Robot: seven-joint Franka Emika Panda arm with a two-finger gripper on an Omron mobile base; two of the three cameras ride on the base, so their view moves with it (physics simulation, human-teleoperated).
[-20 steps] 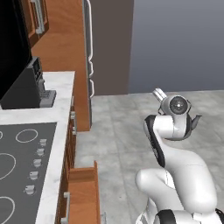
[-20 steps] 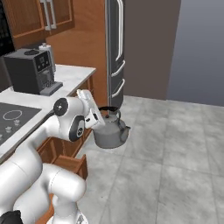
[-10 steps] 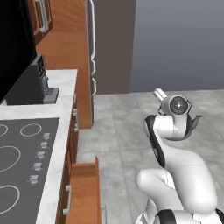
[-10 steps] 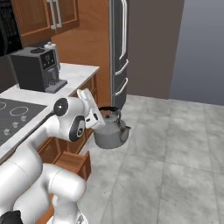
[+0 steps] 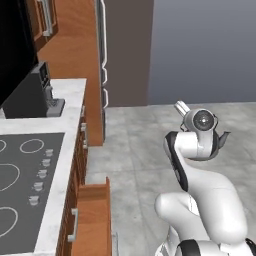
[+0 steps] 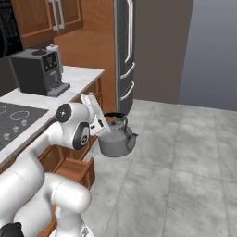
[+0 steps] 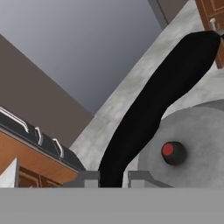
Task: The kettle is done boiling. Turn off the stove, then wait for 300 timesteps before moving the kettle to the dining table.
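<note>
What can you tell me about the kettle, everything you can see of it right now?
The kettle is small, squat and rounded, grey like brushed metal, with a short spout pointing away from the arm and a black arched handle over the lid. In the hand view the lid carries a dark knob with a red centre. It hangs upright in the air above the grey tiled floor, clear of the counter, carried by the gripper, which is shut on its handle. Nothing else touches it.

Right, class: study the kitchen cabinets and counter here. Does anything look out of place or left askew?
Yes. One wooden drawer below the white marble counter, near the dark glass cooktop, stands pulled open into the walkway, beside the robot carrying the grey metal kettle.
</note>
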